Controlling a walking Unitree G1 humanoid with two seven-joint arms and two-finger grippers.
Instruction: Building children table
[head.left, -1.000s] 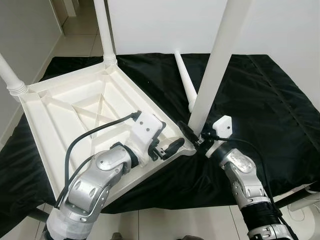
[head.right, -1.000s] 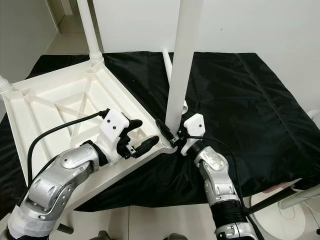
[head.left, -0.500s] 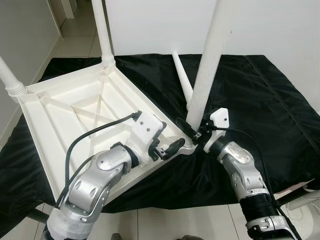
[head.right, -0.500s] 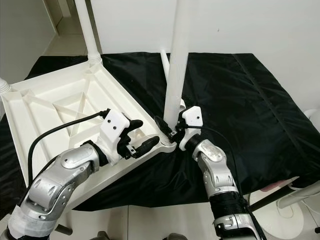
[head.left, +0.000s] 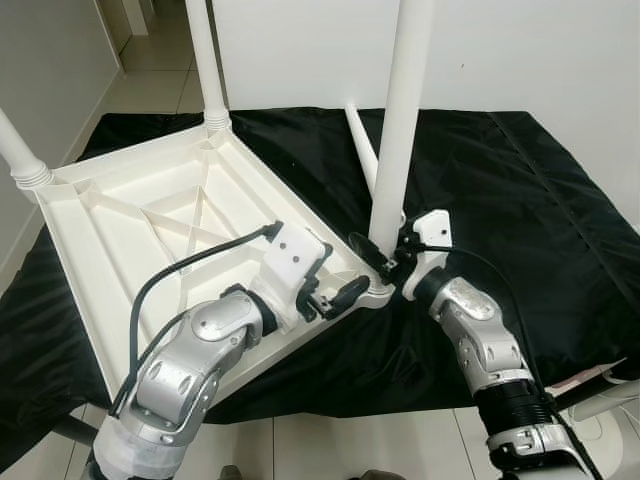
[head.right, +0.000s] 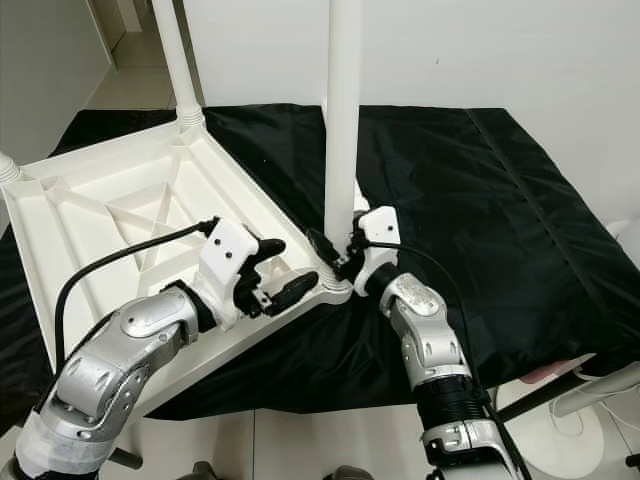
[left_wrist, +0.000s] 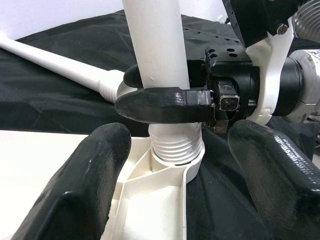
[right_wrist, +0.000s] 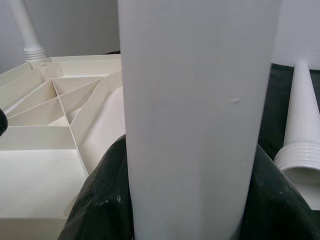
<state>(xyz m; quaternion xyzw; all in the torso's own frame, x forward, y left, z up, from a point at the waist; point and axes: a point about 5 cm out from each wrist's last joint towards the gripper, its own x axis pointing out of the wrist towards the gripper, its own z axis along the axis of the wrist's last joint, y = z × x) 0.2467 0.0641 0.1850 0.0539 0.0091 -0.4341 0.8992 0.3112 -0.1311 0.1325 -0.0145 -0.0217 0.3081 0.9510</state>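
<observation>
Now upright: table leg (head.left: 398, 120)

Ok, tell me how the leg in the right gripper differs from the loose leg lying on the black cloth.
The held leg stands upright at the tabletop's near corner socket; the loose leg lies flat on the cloth. The right gripper is clamped round the held leg; nothing grips the loose one. Both are white, tapered plastic with threaded ends.

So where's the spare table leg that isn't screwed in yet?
The spare leg lies flat on the black cloth in the head views, right behind the upright leg that the right pincer grips at the tabletop's corner.
</observation>
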